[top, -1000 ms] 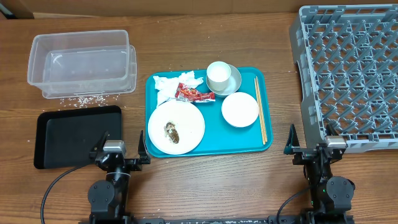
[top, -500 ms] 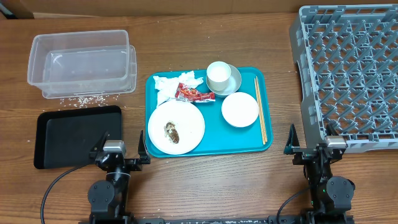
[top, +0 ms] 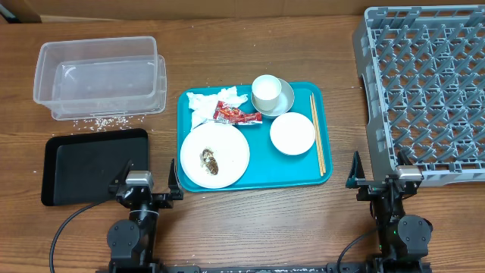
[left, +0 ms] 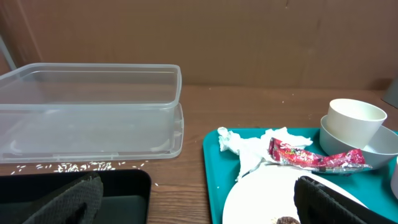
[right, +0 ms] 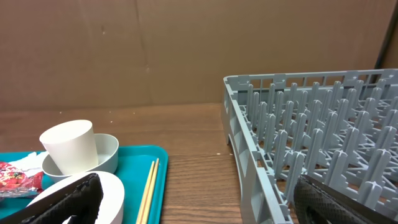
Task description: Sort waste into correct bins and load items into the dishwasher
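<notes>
Bottom edge: left gripper point(top: 149, 179) and right gripper point(top: 381, 179) gape wide, empty. Mid-frame, the teal tray point(top: 261, 179) carries the plate point(top: 227, 148) with food scraps point(top: 210, 160), bowl point(top: 292, 133), chopsticks point(top: 317, 133), snack wrapper point(top: 236, 114), napkin point(top: 201, 102) and cup point(top: 266, 91). Black tray point(top: 83, 163) lower left, clear tub point(top: 98, 72) upper left, dish rack point(top: 424, 83) right.

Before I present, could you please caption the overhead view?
Teal tray with plate, bowl, cup and napkin, between clear tub and grey rack.

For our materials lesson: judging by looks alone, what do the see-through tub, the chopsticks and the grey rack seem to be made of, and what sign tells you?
Tub: probably plastic, clear and glossy; the table shows through its walls.
Chopsticks: likely wood or bamboo, matt; pale tan, thin and straight.
Rack: looks like moulded plastic, matt grey; its pegs and grid are uniform and all one colour.
</notes>
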